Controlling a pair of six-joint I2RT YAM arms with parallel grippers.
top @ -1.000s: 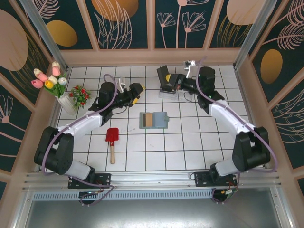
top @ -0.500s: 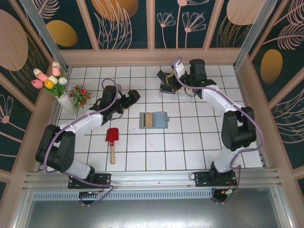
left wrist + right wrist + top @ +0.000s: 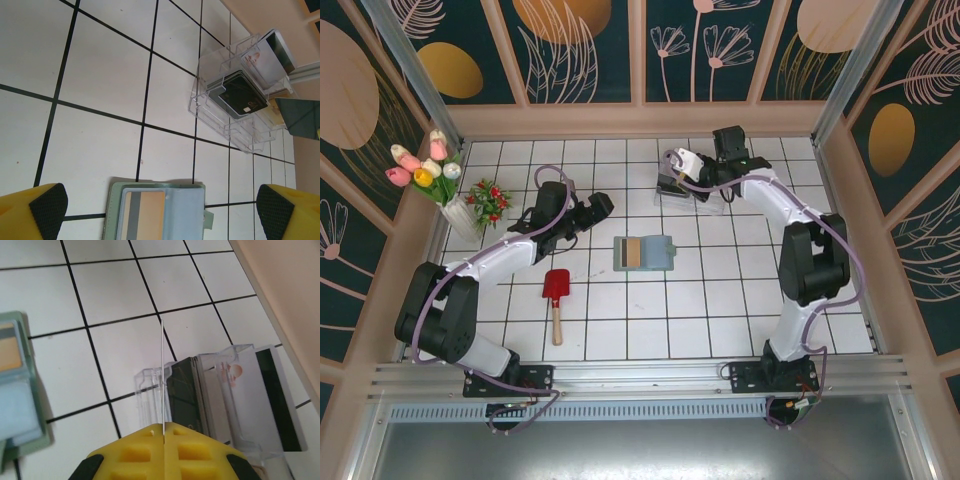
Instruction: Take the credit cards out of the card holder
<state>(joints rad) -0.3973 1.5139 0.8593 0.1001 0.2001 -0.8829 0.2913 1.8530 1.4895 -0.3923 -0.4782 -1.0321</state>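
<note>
Near the middle of the white tiled table [image 3: 720,300] the small grey-green fold-over card holder [image 3: 658,254] lies open and flat, its blue-grey inside facing up. A tan-gold credit card [image 3: 631,253] sits in its left half.

From above, the left gripper [image 3: 603,203] hangs just left of and beyond the card holder, apart from it. The left wrist camera gives the detail: two yellow fingers with black pads [image 3: 47,210] stand spread wide at either side, and the card holder [image 3: 185,210] lies between and beneath them. The tan-gold credit card [image 3: 150,212] sits in a framed pocket.

Farther back, the right gripper [image 3: 688,170] is over a clear plastic box with dividers [image 3: 710,192], holding a thin dark-faced card [image 3: 681,160]. The right wrist camera shows what the overhead view cannot. Its yellow jaws are pressed together on that card [image 3: 162,375], which is seen edge-on as a fine line above the box [image 3: 150,385].

Both wrist views show the box's contents: dark cards [image 3: 240,95] stacked in one slot and a white card with a black stripe [image 3: 265,395] leaning in another.

A red toy shovel with a wooden handle [image 3: 556,290] lies near the left arm.
</note>
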